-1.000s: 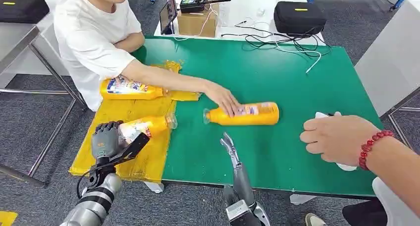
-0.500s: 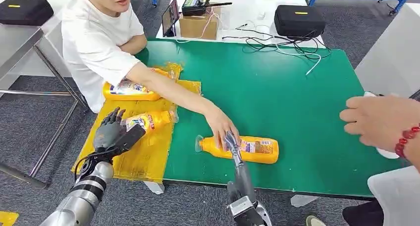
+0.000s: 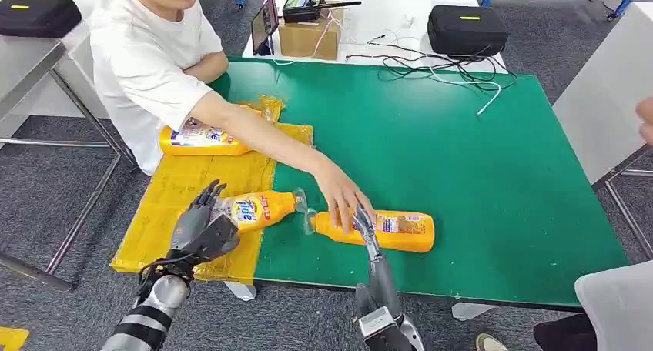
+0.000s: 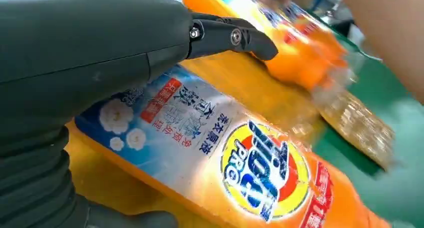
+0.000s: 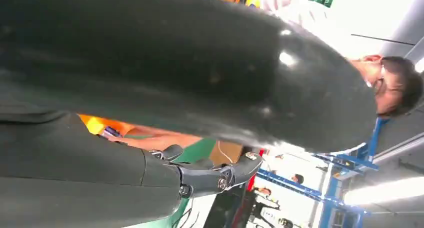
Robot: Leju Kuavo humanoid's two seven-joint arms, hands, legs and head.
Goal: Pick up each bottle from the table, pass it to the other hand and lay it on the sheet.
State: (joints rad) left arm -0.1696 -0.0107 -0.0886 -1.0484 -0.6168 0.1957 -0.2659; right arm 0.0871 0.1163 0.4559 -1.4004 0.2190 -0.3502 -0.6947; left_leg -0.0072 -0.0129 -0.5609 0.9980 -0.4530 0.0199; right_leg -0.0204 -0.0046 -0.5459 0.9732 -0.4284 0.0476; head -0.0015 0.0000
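An orange bottle point(image 3: 258, 208) point(image 4: 240, 173) lies on its side at the near right edge of the yellow sheet point(image 3: 181, 185), its clear cap over the green table point(image 3: 462, 151). My left hand point(image 3: 202, 228) point(image 4: 100, 63) sits at its base with fingers spread and straight, not wrapped around it. A second orange bottle point(image 3: 393, 230) lies on the table near the front edge. My right hand point(image 3: 363, 226) point(image 5: 150, 88) reaches over it with straight fingers, beside a person's hand point(image 3: 343, 199) that presses its neck. A third bottle point(image 3: 202, 138) lies at the sheet's far side.
The person in a white shirt point(image 3: 146, 58) leans in from the far left, arm across the sheet. A cardboard box point(image 3: 308, 35), a black case point(image 3: 466, 29) and loose cables point(image 3: 431, 70) lie beyond the table. Another person's hand point(image 3: 645, 120) shows at the right edge.
My left hand has brought its bottle down and rightward onto the sheet. The second person's hand with the red bracelet has pulled away to the right. The right hand stays at the table bottle.
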